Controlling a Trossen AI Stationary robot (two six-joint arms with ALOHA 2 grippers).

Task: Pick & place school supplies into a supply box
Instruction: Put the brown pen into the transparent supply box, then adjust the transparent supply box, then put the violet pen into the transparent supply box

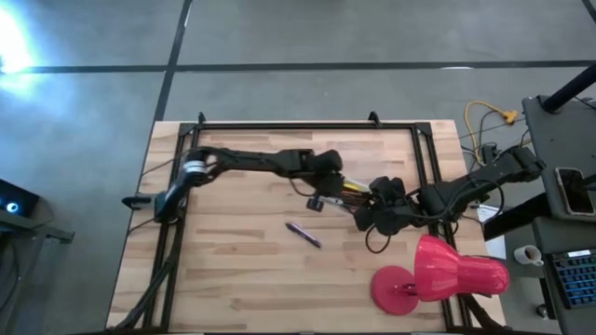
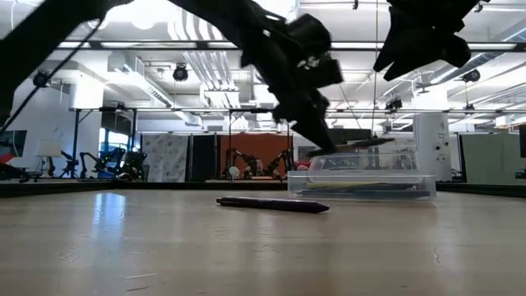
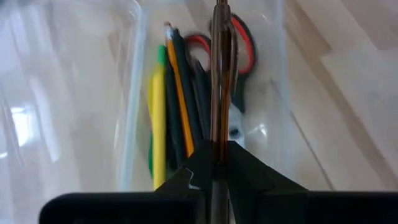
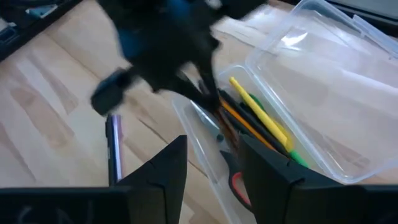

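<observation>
Pen, brown and translucent (image 3: 221, 74), is pinched between the closed fingers of the left gripper (image 3: 217, 163) and held lengthwise directly over the clear supply box (image 3: 134, 74), not yet released. Judged light, rigid and smooth; a pinch near one end, as here, lets it drop flat along the box. Box contents: a yellow pen (image 3: 158, 118), an orange pencil (image 3: 180, 106), dark pens and the red-handled scissors (image 3: 242, 43), all lying lengthwise. The box likely slides easily on the wood. A purple pen (image 1: 304, 234) lies on the table (image 1: 233, 270), apart from the box. Right gripper (image 4: 214, 165) hovers beside the box, fingers spread and empty.
</observation>
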